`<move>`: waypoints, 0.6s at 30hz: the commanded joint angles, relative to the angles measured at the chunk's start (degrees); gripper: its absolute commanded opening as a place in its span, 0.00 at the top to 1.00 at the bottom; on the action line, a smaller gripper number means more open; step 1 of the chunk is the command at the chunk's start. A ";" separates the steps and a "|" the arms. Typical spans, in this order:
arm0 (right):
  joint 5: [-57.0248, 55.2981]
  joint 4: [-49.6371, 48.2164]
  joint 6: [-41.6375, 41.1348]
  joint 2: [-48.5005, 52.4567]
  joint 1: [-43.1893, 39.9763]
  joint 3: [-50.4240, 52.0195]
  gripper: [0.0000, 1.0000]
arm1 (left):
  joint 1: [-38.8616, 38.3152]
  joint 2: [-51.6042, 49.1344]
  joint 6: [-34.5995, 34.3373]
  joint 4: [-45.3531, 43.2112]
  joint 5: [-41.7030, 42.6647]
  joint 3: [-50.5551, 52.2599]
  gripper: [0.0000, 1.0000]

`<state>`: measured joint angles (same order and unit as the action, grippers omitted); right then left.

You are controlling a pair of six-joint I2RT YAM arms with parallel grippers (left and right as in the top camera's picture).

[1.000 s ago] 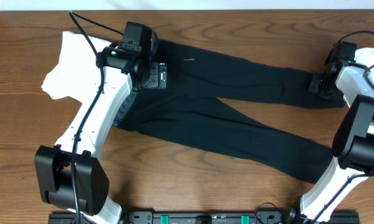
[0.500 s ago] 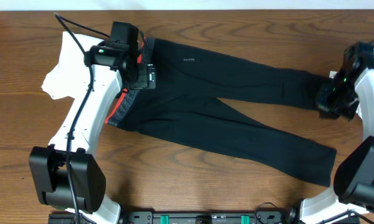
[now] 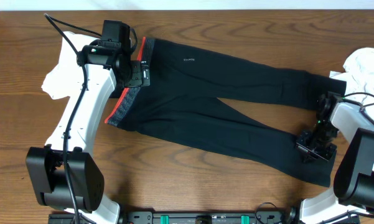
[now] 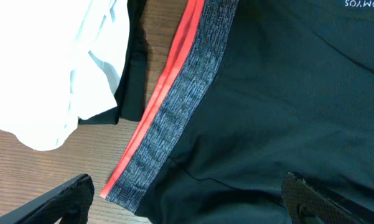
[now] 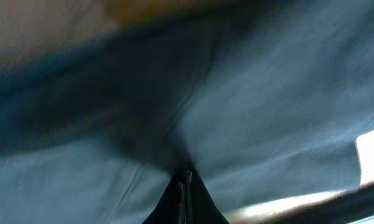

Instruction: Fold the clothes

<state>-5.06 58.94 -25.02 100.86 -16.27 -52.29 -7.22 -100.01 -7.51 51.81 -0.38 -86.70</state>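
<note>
Black leggings (image 3: 193, 93) spread flat, orange-grey waistband (image 3: 126, 102)

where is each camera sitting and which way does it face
Overhead: above the table, facing straight down on the leggings; both arms show, left fingers at the waistband, right fingers at a leg end.
Left wrist: on the left arm, looking down at waistband and white cloth; left fingers spread at the bottom corners.
Right wrist: close over dark fabric, blurred; right fingers meet at the bottom edge.
Shared: overhead and left wrist both show waistband and white cloth.
</note>
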 commanded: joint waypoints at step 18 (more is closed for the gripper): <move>-4.98 -25.92 4.09 0.13 -0.68 3.96 0.97 | 0.20 0.04 -0.31 0.44 -0.24 -0.63 0.02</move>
<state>-15.86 34.74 -24.27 98.08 -16.67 -49.78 -7.22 -100.01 -7.51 52.05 -0.38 -86.70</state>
